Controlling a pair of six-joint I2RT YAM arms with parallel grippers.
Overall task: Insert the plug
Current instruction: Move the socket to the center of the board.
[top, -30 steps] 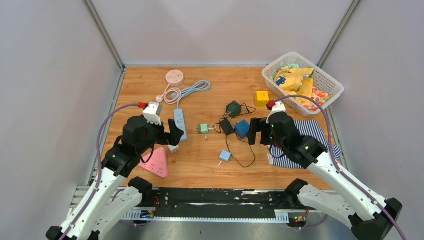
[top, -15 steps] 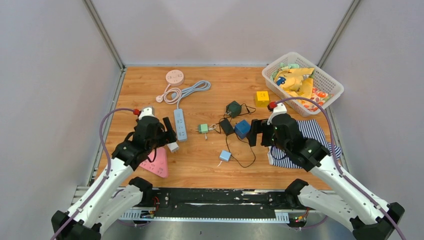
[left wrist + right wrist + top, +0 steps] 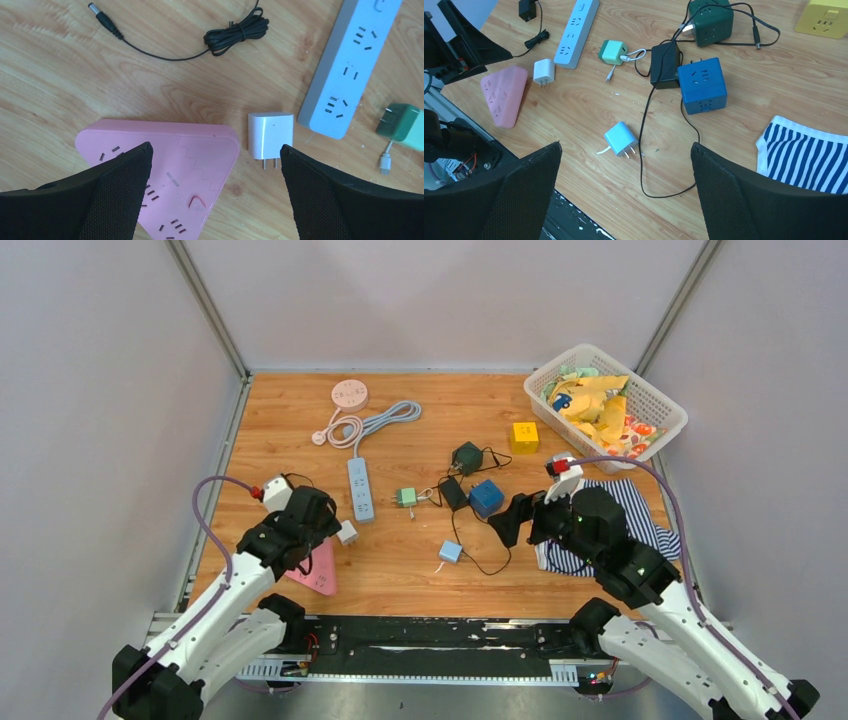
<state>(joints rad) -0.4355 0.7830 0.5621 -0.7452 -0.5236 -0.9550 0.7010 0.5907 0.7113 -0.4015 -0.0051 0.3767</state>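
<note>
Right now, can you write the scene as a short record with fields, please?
white plug: lies flat on the table, not held
pink socket block: beside the plug, sockets up
grey power strip: on the plug's other side, visible sockets empty
left gripper: open, above plug and pink block
right gripper: open, holds nothing
task: plug not yet inserted

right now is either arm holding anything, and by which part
Nothing is held. The left end effector is open above the white plug, which lies loose beside the pink socket; the right end effector is open and empty too.
</note>
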